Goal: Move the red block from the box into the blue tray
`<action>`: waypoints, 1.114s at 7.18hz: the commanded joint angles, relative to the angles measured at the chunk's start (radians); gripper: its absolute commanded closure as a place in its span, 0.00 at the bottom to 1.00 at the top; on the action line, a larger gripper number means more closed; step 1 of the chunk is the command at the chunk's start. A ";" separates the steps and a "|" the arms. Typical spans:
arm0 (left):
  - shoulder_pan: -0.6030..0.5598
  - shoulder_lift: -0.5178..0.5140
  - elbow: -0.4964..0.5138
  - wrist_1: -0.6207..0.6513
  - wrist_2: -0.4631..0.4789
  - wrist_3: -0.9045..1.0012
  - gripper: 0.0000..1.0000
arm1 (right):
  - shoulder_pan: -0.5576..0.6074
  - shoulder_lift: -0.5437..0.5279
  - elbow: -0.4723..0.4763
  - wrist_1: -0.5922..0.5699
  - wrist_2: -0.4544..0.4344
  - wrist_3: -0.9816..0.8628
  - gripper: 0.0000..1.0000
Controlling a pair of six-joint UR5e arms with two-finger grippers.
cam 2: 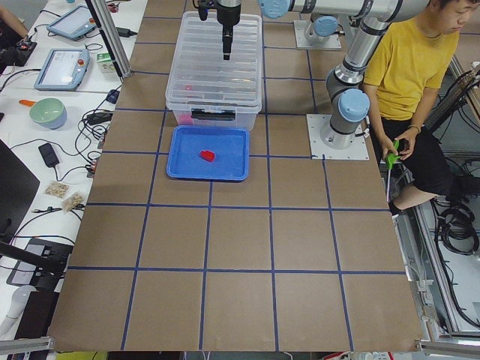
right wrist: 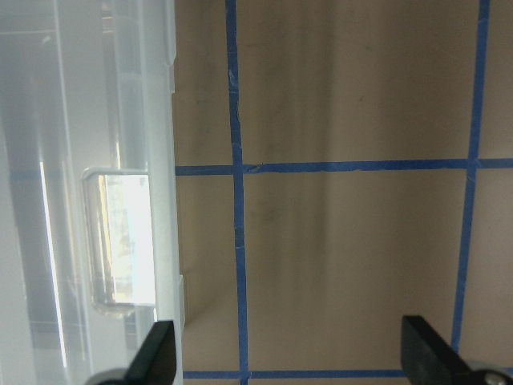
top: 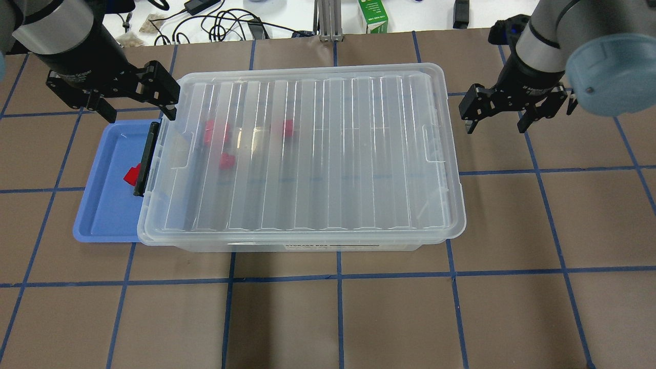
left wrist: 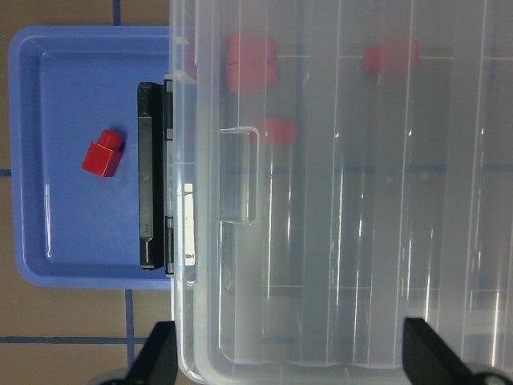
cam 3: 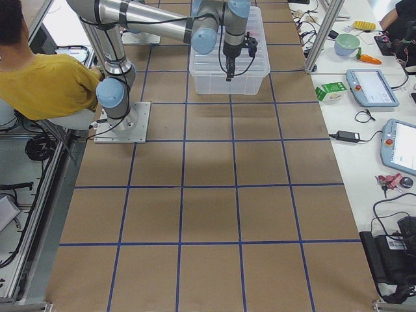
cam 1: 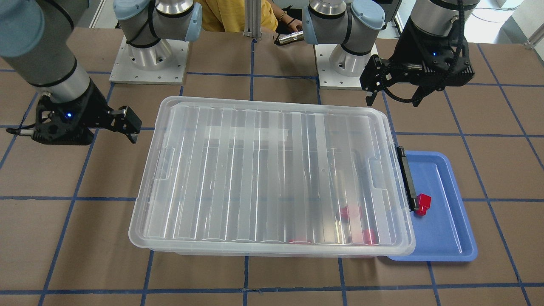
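Note:
One red block (cam 1: 423, 204) lies in the blue tray (cam 1: 442, 231), close to the box's black latch (cam 1: 406, 178). It also shows in the overhead view (top: 132, 176) and the left wrist view (left wrist: 103, 152). The box (top: 307, 154) is shut under its ribbed lid. More red blocks (top: 217, 132) show blurred through the lid near the latch end. My left gripper (top: 138, 110) is open and empty, above the tray's far edge and the box corner. My right gripper (top: 494, 125) is open and empty, above the table beside the box's other end.
The blue tray (top: 102, 215) is partly tucked under the box's latch end. A person in a yellow shirt (cam 2: 420, 67) sits behind the arm bases (cam 1: 148, 55). A green carton (top: 372, 15) and cables lie past the table's far edge.

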 commanded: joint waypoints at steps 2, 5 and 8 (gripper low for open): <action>0.000 0.001 0.001 0.000 0.000 0.000 0.00 | 0.027 -0.086 -0.056 0.149 -0.030 0.150 0.00; 0.000 0.002 0.002 0.002 0.002 0.005 0.00 | 0.104 -0.091 -0.050 0.147 -0.032 0.203 0.00; 0.000 0.002 -0.002 0.002 0.002 0.005 0.00 | 0.096 -0.086 -0.048 0.149 -0.032 0.191 0.00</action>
